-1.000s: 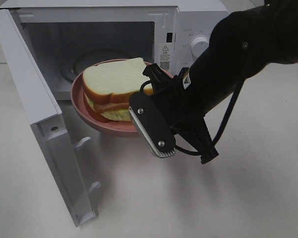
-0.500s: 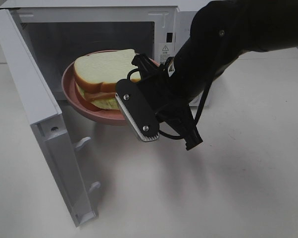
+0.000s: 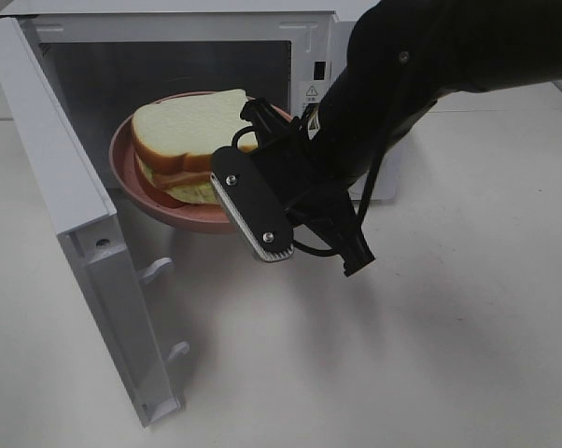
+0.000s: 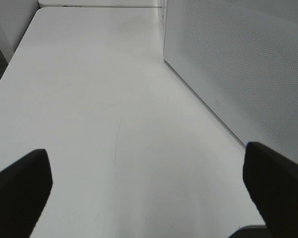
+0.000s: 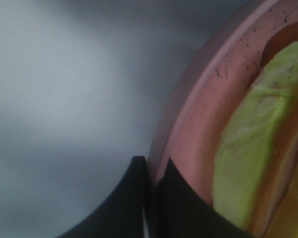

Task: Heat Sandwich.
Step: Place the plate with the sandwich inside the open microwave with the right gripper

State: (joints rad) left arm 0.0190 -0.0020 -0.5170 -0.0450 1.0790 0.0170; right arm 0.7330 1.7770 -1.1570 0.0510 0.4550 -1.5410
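The right tool (image 5: 150,171) is clamped together on the near rim of the pink plate (image 3: 132,187), gripping it by one edge only. The risk I see is that the loaded plate levers on that pinch and sags or slips out. Its far rim could also knock the microwave (image 3: 169,28) sill or the open door (image 3: 57,177). The sandwich (image 3: 183,131) lies on the plate just beyond the tool's tips, at the oven mouth, above the tabletop (image 4: 89,99). The left tool (image 4: 149,186) stands apart and empty beside the oven's outer wall.

sandwich (image 3: 183,131): wht bread, red-brn meat, yel-grn filling | plate (image 3: 183,220): pink, dark specks | microwave (image 3: 48,159): wht | right gripper (image 5: 151,171): blk
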